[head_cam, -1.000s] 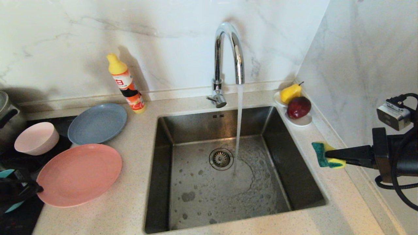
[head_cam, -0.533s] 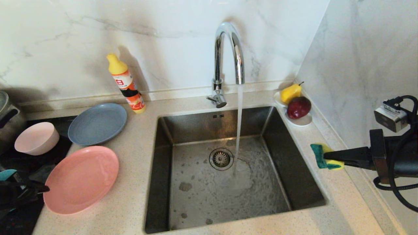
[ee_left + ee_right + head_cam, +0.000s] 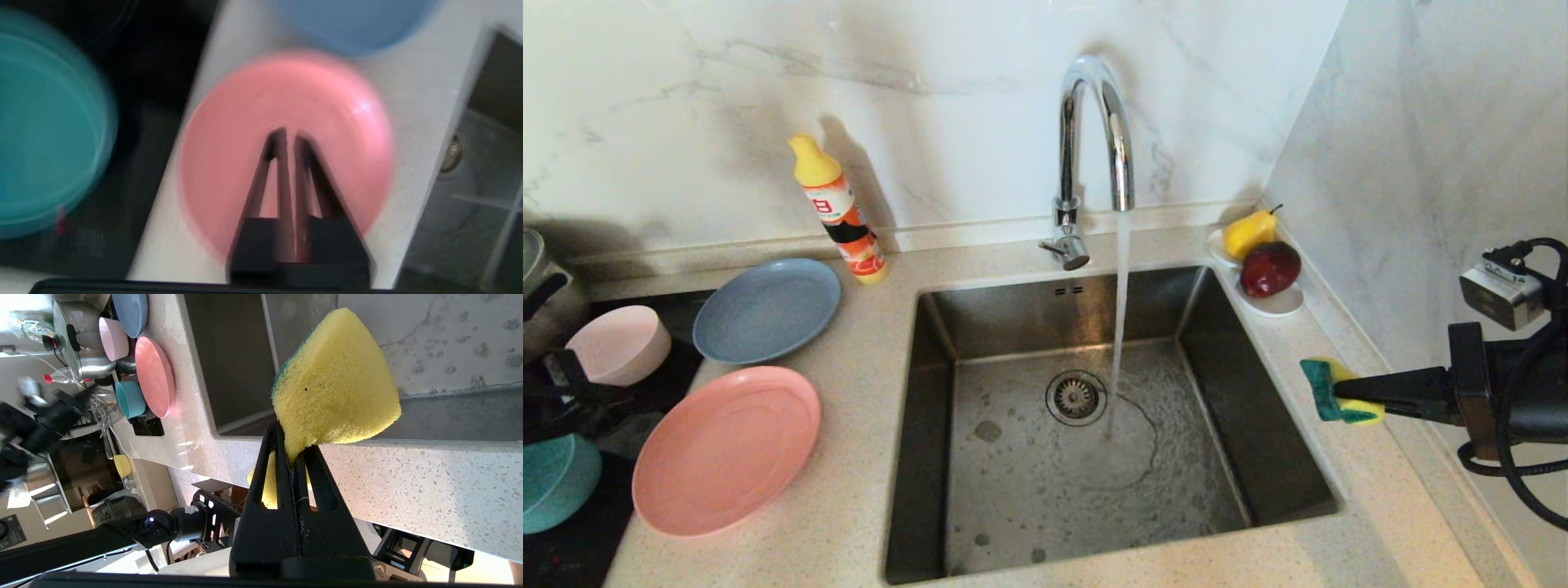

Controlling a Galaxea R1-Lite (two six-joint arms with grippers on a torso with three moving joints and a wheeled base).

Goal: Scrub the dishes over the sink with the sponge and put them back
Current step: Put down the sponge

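Observation:
The salmon-pink plate [image 3: 727,449] lies flat on the counter left of the sink [image 3: 1013,310]. Behind it are the blue-grey plate [image 3: 766,310] and the pale pink bowl [image 3: 617,347]. The teal bowl [image 3: 556,482] sits at the far left on the black hob. My left gripper [image 3: 613,396] hovers by the pink bowl, shut and holding nothing; in the left wrist view its tips [image 3: 288,136] show over the salmon plate [image 3: 229,122]. My right gripper [image 3: 1347,392] is shut on the yellow-and-green sponge [image 3: 1327,384] over the counter right of the sink, the sponge [image 3: 335,379] squeezed between its fingers.
Water runs from the chrome faucet [image 3: 1094,139] into the basin near the drain strainer [image 3: 1076,398]. An orange detergent bottle [image 3: 837,212] stands by the back wall. A white dish with a pear [image 3: 1250,233] and a red apple [image 3: 1270,269] sits in the back right corner. A metal pot [image 3: 539,286] stands far left.
My left gripper let go of the salmon plate's edge, shut again and drew back and up toward the pink bowl, uncovering the teal bowl. The plate shifted slightly right. The right arm held still.

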